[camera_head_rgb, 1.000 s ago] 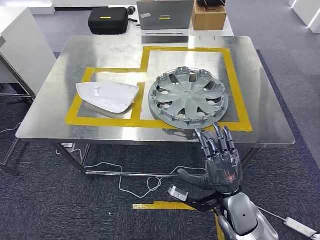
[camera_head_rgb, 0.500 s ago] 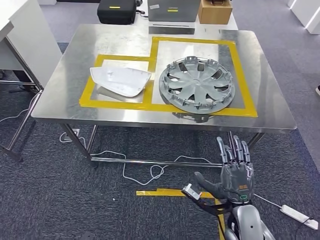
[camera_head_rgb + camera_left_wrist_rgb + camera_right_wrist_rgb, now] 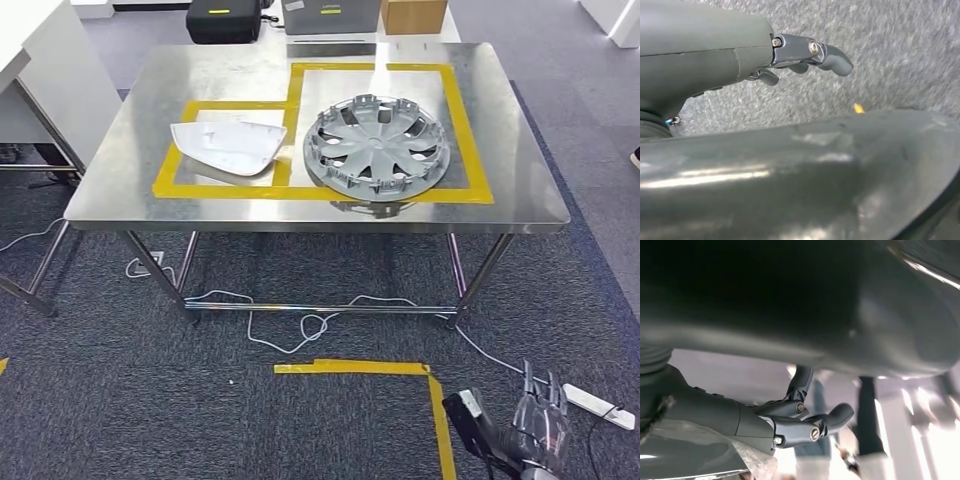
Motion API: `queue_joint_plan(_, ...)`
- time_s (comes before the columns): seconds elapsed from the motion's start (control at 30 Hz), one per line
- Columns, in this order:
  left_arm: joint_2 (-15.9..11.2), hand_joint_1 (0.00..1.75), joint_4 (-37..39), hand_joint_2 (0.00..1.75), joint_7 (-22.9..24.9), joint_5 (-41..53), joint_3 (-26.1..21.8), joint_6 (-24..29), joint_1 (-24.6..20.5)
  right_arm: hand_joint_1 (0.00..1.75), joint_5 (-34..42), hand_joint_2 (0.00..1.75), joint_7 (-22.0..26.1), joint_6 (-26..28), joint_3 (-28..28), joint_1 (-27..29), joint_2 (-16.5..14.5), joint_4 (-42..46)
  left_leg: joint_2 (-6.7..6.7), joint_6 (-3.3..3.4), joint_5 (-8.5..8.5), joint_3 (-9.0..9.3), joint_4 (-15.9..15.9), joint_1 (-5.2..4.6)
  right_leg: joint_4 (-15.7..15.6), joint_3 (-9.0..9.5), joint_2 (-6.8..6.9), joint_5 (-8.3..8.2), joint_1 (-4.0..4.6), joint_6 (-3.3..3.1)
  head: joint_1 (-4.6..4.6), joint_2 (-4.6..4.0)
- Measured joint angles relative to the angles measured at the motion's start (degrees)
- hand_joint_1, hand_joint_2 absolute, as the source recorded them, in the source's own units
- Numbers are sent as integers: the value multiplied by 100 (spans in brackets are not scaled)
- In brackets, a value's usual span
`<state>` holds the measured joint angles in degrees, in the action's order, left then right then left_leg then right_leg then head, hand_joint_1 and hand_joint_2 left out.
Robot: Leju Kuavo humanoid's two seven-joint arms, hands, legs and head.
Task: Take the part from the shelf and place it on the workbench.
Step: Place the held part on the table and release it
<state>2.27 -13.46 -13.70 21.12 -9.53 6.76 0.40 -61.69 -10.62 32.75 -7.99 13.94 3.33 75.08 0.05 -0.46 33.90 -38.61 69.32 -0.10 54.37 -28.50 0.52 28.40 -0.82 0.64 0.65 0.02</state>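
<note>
Head view: steel workbench (image 3: 521, 190) marked with yellow tape outlines. Grey wheel cover (image 3: 376, 147) lies flat inside the larger taped rectangle. White moulded part (image 3: 228, 146) lies in the smaller taped rectangle just beside it, not touching. Black case (image 3: 224, 20) and cardboard box (image 3: 413, 14) stand beyond the far edge. Cables and a power strip (image 3: 601, 406) lie on the grey carpet below. Right hand (image 3: 540, 428) sits low at the picture's bottom corner, fingers apart and straight, holding nothing.

Left wrist view: left hand (image 3: 798, 55) over carpet, fingers loosely extended, nothing between them.

Right wrist view: right hand, fingers (image 3: 828, 420) loosely apart, empty.
</note>
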Motion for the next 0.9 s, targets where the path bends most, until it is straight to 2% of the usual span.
queue_joint_plan(0.03,6,0,0,0,-3,2,-10,6,1,0,126,0,73,-51,127,9,-69,-157,0,-8,103,-33,306,5,35,-90,4,-43,4,-1,2,1)
queue_joint_plan(0.07,10,0,0,0,-5,4,-22,12,1,0,255,0,148,-105,253,11,-139,-320,0,-7,58,16,429,7,74,-181,6,-81,8,1,1,1)
queue_joint_plan(0.1,12,0,0,0,-8,4,-33,17,1,0,378,0,222,-160,376,6,-210,-485,0,2,-82,149,359,7,116,-270,6,-117,11,4,2,2)
queue_joint_plan(0.13,12,0,0,0,-13,5,-42,18,-2,0,490,0,291,-213,503,-7,-282,-662,-3,23,-248,386,77,6,161,-355,3,-150,13,10,2,2)
queue_joint_plan(0.17,11,0,0,0,-18,7,-50,19,-7,0,584,0,349,-258,623,-23,-351,-837,-8,50,-332,672,-328,2,202,-429,-1,-181,18,21,2,2)
queue_joint_plan(0.2,11,0,0,0,-23,9,-54,19,-15,0,657,0,391,-297,728,-48,-411,-1005,-13,78,-344,950,-759,-5,238,-486,-7,-214,27,38,0,1)
queue_joint_plan(0.23,13,0,0,0,-28,12,-56,19,-23,0,725,0,424,-337,827,-81,-463,-1181,-18,105,-318,1148,-1087,-14,258,-522,-12,-254,33,61,-4,1)
queue_joint_plan(0.27,14,0,0,0,-32,15,-57,19,-31,0,786,0,449,-374,914,-117,-505,-1351,-21,124,-271,1238,-1267,-25,263,-545,-14,-297,35,89,-2,1)
queue_joint_plan(0.33,22,0,2,0,-38,22,-59,19,-39,0,917,0,493,-444,1078,-202,-567,-1709,-13,187,-331,1205,-1329,-28,262,-574,-25,-372,27,160,1,0)
queue_joint_plan(0.37,26,0,4,0,-39,29,-59,19,-46,0,981,0,517,-469,1155,-245,-597,-1904,1,232,-384,1157,-1343,-21,303,-605,-32,-315,23,197,3,0)
queue_joint_plan(0.4,30,0,6,0,-39,36,-60,19,-51,0,1044,0,540,-486,1231,-289,-622,-2102,15,284,-450,1094,-1356,-12,419,-660,-40,-149,21,230,-9,0)
queue_joint_plan(0.43,34,0,8,0,-39,44,-61,22,-55,0,1103,0,562,-494,1308,-337,-642,-2306,29,322,-522,1016,-1368,-4,645,-736,-45,120,17,256,-18,0)
queue_joint_plan(0.5,39,0,9,0,-39,62,-67,26,-60,0,1197,0,595,-499,1456,-430,-673,-2680,38,356,-663,842,-1361,-19,1340,-903,-47,703,14,293,-42,1)
queue_joint_plan(0.53,45,0,9,0,-39,68,-71,29,-59,0,1242,0,613,-497,1526,-480,-682,-2856,42,356,-737,748,-1356,-27,1676,-942,-47,841,14,304,-42,1)
queue_joint_plan(0.57,53,0,9,0,-39,73,-75,29,-59,0,1282,0,635,-492,1593,-529,-691,-3028,49,351,-810,654,-1351,-32,1886,-922,-46,826,15,307,-42,1)
queue_joint_plan(0.6,62,0,9,0,-39,75,-81,35,-60,0,1323,0,662,-485,1660,-579,-699,-3203,55,344,-883,557,-1344,-36,1911,-809,-46,676,15,305,-43,1)
queue_joint_plan(0.63,72,0,9,0,-39,73,-88,56,-61,0,1365,0,690,-476,1727,-628,-707,-3382,61,333,-952,467,-1337,-38,1721,-591,-46,470,15,294,-42,1)
queue_joint_plan(0.67,88,0,9,0,-37,67,-97,93,-64,0,1398,0,711,-465,1791,-678,-714,-3544,63,318,-1018,398,-1327,-40,1351,-280,-47,320,16,275,-42,1)
queue_joint_plan(0.7,114,0,9,0,-25,53,-110,152,-66,0,1431,0,725,-456,1855,-729,-719,-3693,63,299,-1077,344,-1312,-50,834,107,-47,269,21,253,-44,1)
queue_joint_plan(0.73,148,0,9,0,-10,36,-125,218,-68,0,1467,0,733,-446,1918,-784,-724,-3841,65,276,-1138,309,-1299,-61,339,437,-49,319,26,227,-42,1)
queue_joint_plan(0.77,185,0,9,0,7,23,-139,276,-73,0,1503,0,741,-438,1982,-837,-728,-3987,68,252,-1202,292,-1297,-67,-14,659,-52,395,36,205,-38,2)
queue_joint_plan(0.8,219,0,9,0,25,13,-152,320,-75,0,1541,0,750,-433,2045,-877,-734,-4132,70,224,-1266,277,-1302,-69,-215,765,-52,440,50,180,-37,2)
queue_joint_plan(0.83,245,0,9,0,38,10,-166,343,-74,0,1578,0,759,-427,2107,-904,-743,-4281,67,194,-1322,261,-1311,-62,-252,742,-46,428,51,146,-33,2)
queue_joint_plan(0.87,261,0,9,0,48,10,-177,353,-70,0,1606,0,766,-424,2164,-920,-756,-4414,56,158,-1291,240,-1297,-49,-230,686,-30,373,52,107,-31,2)
queue_joint_plan(0.9,273,0,9,0,58,9,-187,357,-58,0,1627,0,770,-420,2216,-928,-767,-4529,44,120,-1143,202,-1209,-38,-220,623,-13,315,46,54,-29,1)
